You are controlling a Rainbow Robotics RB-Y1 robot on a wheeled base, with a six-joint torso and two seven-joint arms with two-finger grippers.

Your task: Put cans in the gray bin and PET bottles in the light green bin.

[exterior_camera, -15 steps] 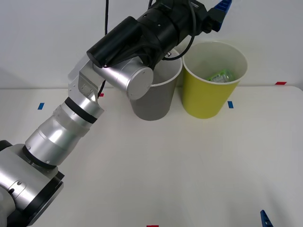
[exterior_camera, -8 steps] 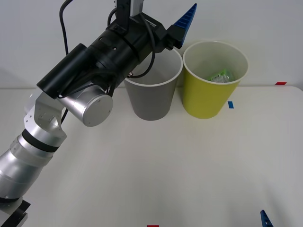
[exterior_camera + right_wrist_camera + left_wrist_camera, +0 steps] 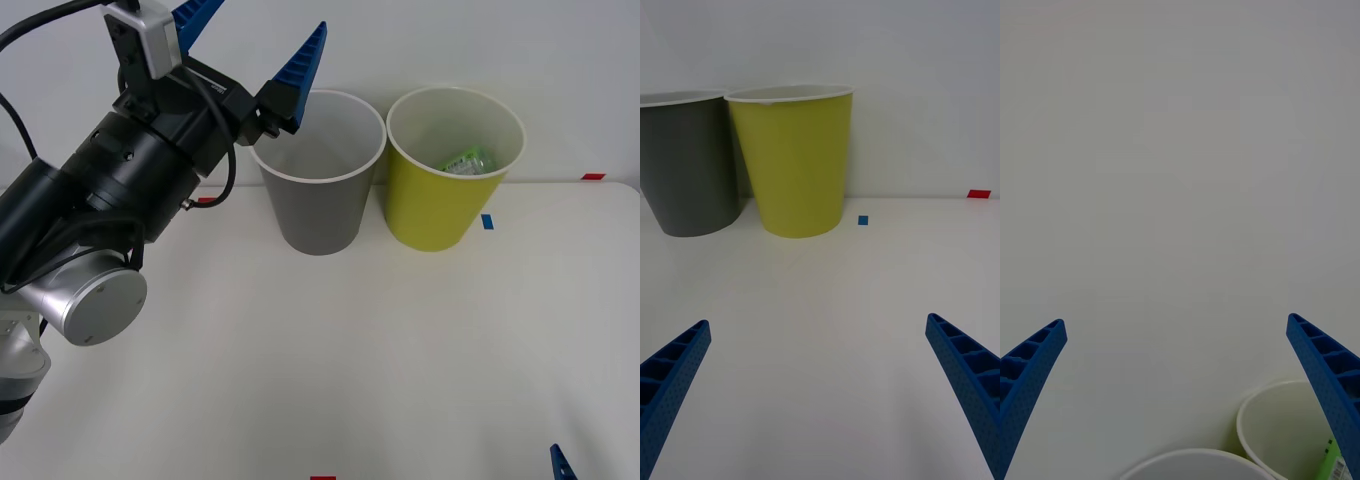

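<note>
A: Where's the bottle?

B: 1 PET bottle point(image 3: 467, 160) sits in the light green bin point(image 3: 440, 205), mostly hidden, cap maybe buried. 2 bins; gray bin point(image 3: 320, 205) right of the raised left gripper point(image 3: 250, 45), spread wide, gripping nothing.

A: Right gripper point(image 3: 820, 390)?

B: Wide too, well above the table point(image 3: 400, 340), both bins ahead.

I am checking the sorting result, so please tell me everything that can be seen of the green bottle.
The bottle lies inside the light green bin, against its far right inner wall, well below the white rim. Just part of it shows over the rim: a bright green label with white print patches, looking like thin plastic film. It seems tilted rather than upright; its cap is hidden. In the left wrist view a green sliver with a white patch shows inside the same bin. Neither hand touches it.
</note>
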